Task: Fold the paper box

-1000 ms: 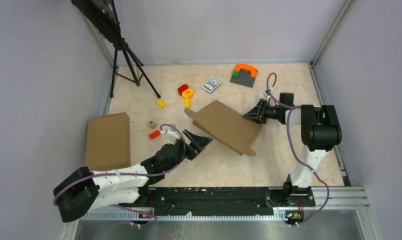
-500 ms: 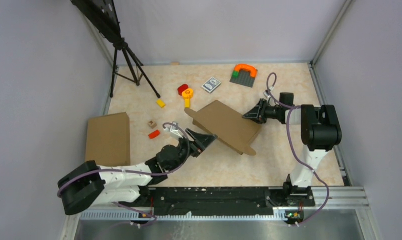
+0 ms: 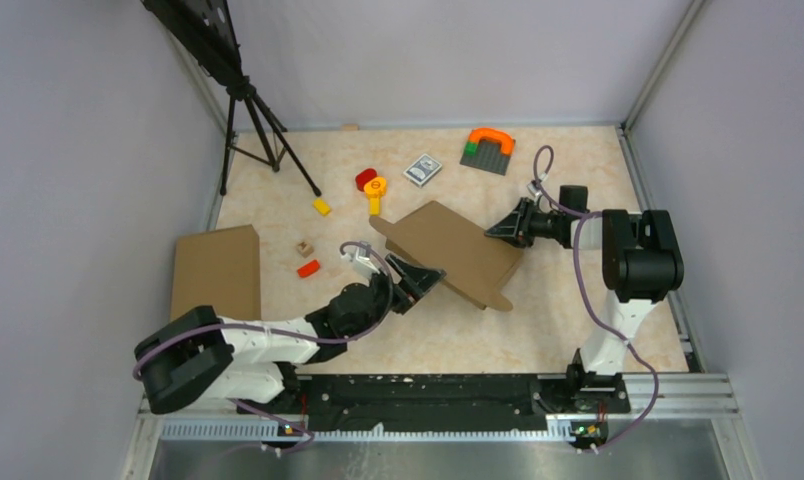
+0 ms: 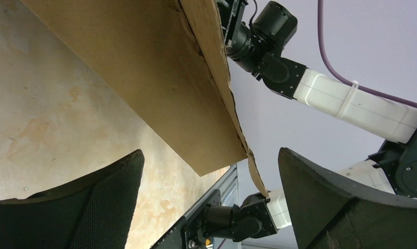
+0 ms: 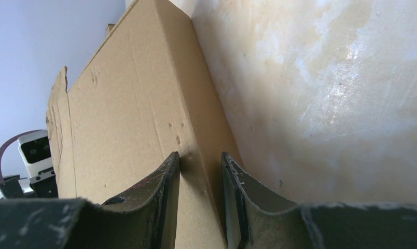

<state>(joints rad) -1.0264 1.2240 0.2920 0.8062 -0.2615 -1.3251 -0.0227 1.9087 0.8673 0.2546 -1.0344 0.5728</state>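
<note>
Marbled beige tabletop [image 3: 578, 180] carries the paper box [image 3: 448, 245] at its middle, resting at an angle on its base. The right arm [image 3: 633, 255] has its jaws narrowed onto the box's right-hand wall, pinching the cardboard. The left arm [image 3: 278, 335] aims its jaws, spread wide and empty, at the near-left edge. To fold cleanly, that edge should probably sit deep between them before they close, while the right pinch steadies the box.

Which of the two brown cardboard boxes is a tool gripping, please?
The paper box mid-table, pinched by the right tool; the other box lies flat.
</note>
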